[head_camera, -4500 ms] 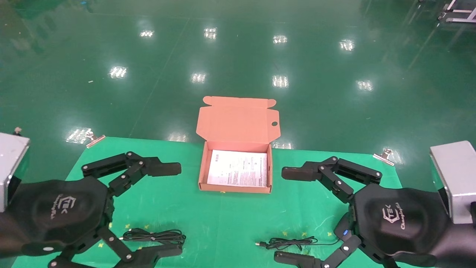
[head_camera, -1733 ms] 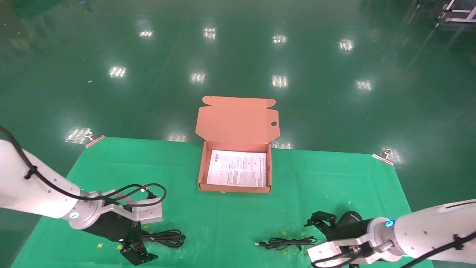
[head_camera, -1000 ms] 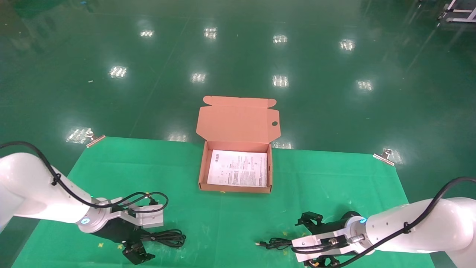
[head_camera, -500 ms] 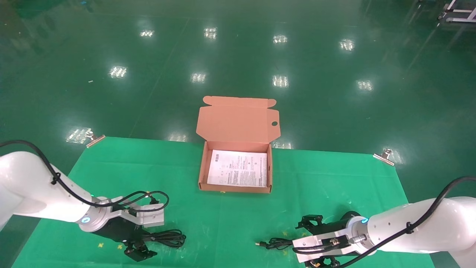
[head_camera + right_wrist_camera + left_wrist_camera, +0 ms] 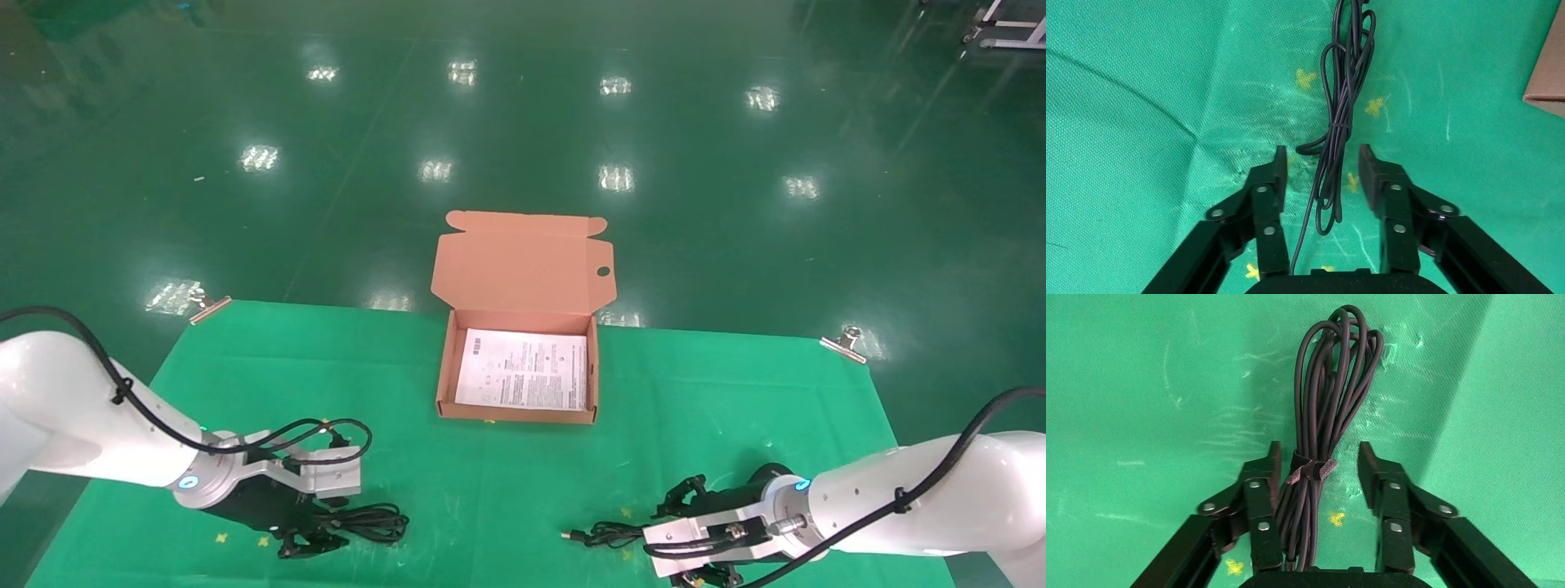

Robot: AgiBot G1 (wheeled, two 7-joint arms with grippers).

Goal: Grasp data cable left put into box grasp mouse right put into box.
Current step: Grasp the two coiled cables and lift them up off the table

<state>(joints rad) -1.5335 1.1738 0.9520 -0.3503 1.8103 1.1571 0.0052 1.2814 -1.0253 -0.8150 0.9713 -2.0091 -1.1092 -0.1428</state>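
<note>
- The thin black data cable bundle, tied midway by a small strap, lies at the lower left of the head view on the green cloth, long axis running straight out between the fingers.
- Left gripper straddles it, jaws partly open, one pad touching the strands, nothing clamped yet.
- The grasp is in hand; squeezing and lifting toward the orange-brown cardboard box looks next.
- Right gripper, lower right, gapes over the black mouse's thin cord; the mouse's body is hidden.

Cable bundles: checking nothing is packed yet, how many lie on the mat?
2: the data cable inside the open left gripper, the mouse cord inside the open right gripper. More may be hidden.
</note>
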